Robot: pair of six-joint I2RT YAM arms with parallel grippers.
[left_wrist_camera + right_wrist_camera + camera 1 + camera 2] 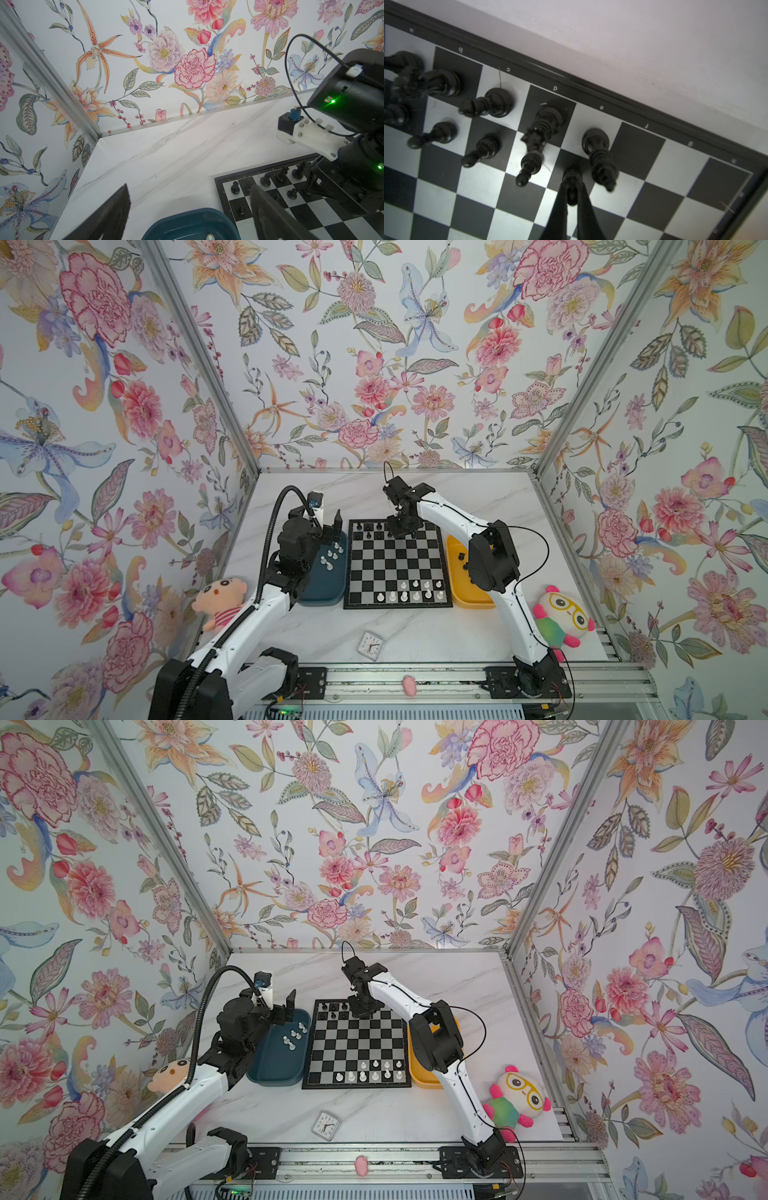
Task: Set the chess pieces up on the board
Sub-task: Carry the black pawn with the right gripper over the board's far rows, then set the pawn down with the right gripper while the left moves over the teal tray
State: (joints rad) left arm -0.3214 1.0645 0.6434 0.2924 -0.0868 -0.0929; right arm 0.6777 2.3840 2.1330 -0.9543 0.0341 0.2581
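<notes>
The board (398,605) lies mid-table between two trays. Several black chess pieces (368,529) stand on its far two rows, and several white ones (409,591) on its near two rows. My right gripper (572,187) is down over the far rows (401,533), shut on a small black pawn (572,178) at a dark square beside the tall black piece (598,153). I cannot tell whether the pawn's base touches the board. My left gripper (189,199) hangs open and empty above the far end of the teal tray (322,593), which holds several white pieces (332,558).
A yellow tray (461,593) on the board's right holds a black piece (460,556), partly behind my right arm. Plush toys sit at the near left (220,599) and near right (561,616). A small clock (370,645) lies near the front edge.
</notes>
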